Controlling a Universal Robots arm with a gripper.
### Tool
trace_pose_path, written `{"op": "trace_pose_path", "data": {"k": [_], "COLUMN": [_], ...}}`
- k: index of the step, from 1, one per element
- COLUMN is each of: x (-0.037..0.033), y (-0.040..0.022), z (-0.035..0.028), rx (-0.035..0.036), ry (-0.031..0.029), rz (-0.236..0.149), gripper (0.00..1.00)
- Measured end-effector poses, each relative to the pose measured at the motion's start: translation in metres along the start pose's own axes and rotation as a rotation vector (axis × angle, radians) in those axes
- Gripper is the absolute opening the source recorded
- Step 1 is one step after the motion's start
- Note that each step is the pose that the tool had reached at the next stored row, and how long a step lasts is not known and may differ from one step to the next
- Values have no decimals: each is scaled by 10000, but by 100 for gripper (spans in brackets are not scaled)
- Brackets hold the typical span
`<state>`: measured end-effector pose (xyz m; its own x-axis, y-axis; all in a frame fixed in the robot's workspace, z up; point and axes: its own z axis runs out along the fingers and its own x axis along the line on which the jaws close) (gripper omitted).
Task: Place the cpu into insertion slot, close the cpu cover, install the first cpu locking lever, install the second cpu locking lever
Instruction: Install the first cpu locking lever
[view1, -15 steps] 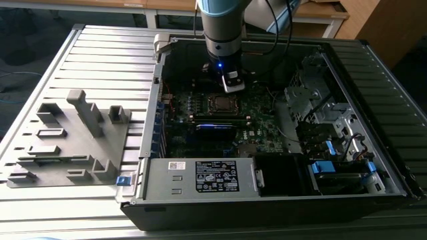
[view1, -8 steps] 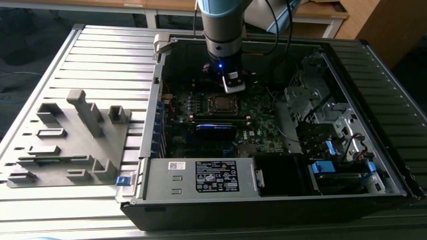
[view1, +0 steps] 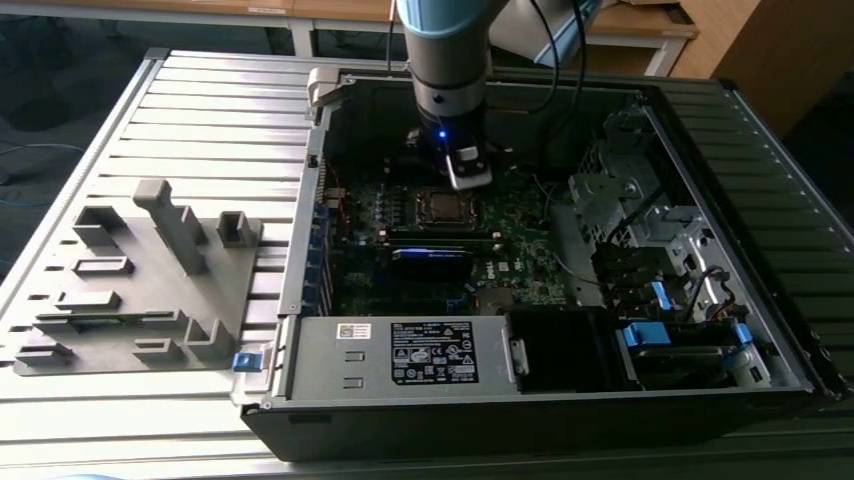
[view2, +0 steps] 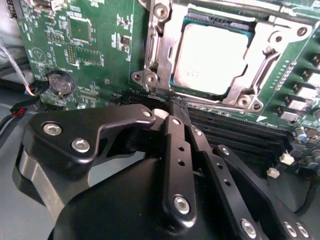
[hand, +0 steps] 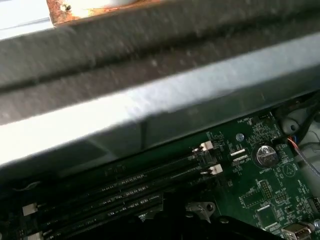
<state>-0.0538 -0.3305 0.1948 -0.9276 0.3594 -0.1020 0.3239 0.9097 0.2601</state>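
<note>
Second wrist view shows cpu (view2: 212, 57) just beyond claw (view2: 172, 109).

Grey metal counter (view1: 200, 120), surface ribbed in long parallel slats, running off the exterior view's left and right. Soft, even light; slats pale and faintly glossy on the exterior view's left, duller on the right. Beyond the far edge: light wooden desk (view1: 254, 8) on white legs, second wooden tabletop (view1: 647, 22) beside it. Wooden cabinet (view1: 767, 50) at the far right corner. Floor (view1: 60, 75) under the desks dark, in shadow.
</note>
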Motion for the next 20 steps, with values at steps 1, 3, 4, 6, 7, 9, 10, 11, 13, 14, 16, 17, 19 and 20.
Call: {"op": "trace_pose_path", "data": {"k": [1,3,4,6,7,9,10,11,13,14,16,17,19,20], "x": [-5,-11,-14,-15,-15,-16,-16,-16,-18,-19,-22,-23,-25,-26], "y": [-7,-19,-24,-27,-27,-27,-28,-27,-23,-19,-12,-8,-4,-2], "z": [0,1,1,2,1,1,1,-1,-18,-29,-57,-71,-85,-92], "rx": [1,0,1,0,1,0,1,2,1,0,0,0,0,0], "ry": [1,1,1,0,0,0,1,0,0,1,0,0,0,0], "rz": [0,0,0,1,1,0,1,1,1,1,1,1,1,1], "gripper": [11,11,11,11,11,11,11,11,11,11,11,11,11,11]}}
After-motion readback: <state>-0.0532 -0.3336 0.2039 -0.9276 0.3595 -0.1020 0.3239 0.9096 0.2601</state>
